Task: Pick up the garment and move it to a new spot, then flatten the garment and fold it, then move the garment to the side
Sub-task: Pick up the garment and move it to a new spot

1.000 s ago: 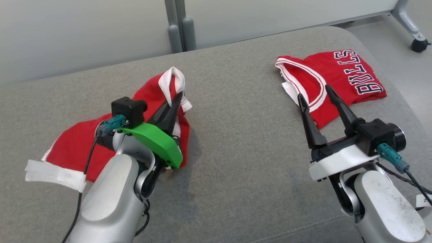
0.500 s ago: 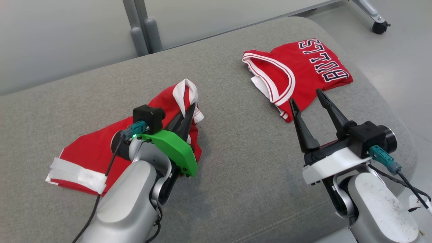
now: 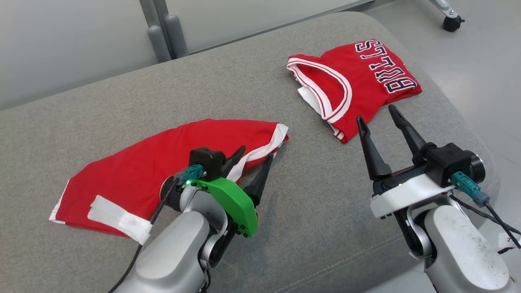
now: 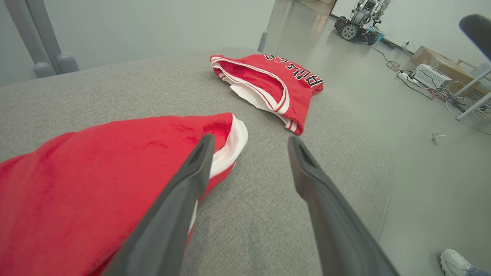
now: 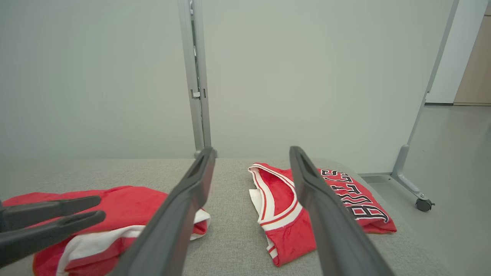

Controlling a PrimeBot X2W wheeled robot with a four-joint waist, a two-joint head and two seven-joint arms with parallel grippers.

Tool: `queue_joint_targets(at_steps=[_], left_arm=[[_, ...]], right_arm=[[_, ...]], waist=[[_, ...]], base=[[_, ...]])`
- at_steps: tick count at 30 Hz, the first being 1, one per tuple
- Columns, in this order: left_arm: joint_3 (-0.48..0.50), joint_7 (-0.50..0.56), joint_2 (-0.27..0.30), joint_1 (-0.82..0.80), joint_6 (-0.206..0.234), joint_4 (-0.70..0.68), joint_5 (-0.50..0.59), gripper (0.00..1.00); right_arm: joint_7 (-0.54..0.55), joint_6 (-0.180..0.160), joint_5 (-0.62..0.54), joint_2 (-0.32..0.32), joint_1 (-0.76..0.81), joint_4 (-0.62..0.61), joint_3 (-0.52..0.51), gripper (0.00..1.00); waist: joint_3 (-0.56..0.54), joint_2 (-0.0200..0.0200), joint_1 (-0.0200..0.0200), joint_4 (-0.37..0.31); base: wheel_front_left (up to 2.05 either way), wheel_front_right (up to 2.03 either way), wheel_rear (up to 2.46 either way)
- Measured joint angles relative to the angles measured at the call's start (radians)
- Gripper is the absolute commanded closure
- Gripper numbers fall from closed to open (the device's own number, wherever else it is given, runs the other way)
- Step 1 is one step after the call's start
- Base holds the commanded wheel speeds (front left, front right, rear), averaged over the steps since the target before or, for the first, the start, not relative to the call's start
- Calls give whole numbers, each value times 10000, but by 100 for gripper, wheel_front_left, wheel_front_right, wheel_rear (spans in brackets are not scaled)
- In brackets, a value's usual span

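A red garment [image 3: 171,154] with white trim lies doubled over on the grey cushion [image 3: 309,203], left of centre. My left gripper [image 3: 254,158] stands open at its right-hand white-edged end, low over the cushion. In the left wrist view the garment [image 4: 96,172] lies under and beside the left finger, and nothing is held between the fingers of that gripper [image 4: 251,138]. My right gripper [image 3: 376,114] is open and empty, hovering just short of a folded red jersey. Its own view has the open gripper [image 5: 252,150] above the cushion and the left gripper's fingers [image 5: 57,209] at the left.
A folded red jersey [image 3: 354,81] with "BULLS" lettering lies at the cushion's far right, near the rounded edge. Behind the cushion stand grey divider posts [image 3: 163,32] and a wall panel. A castor [image 3: 449,23] is on the floor. A person's shoe [image 4: 456,262] is at the lower right.
My left gripper has let go of the white-trimmed edge it held up, opened and dropped lower. The garment now lies doubled over. The camera has shifted; the right gripper stays open.
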Motion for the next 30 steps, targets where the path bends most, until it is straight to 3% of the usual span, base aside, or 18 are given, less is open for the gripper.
queue_joint_targets(at_steps=[19,30], left_arm=[[-1097,-830,44,318,441,1055,1260,0],[-1085,-949,69,759,646,1737,1315,0]], right_arm=[[-86,-100,167,-151,78,249,-454,0],[-86,2,167,33,69,244,-173,0]], waist=[[-178,0,0,1103],[-57,0,1,922]], base=[[0,0,0],[0,0,0]])
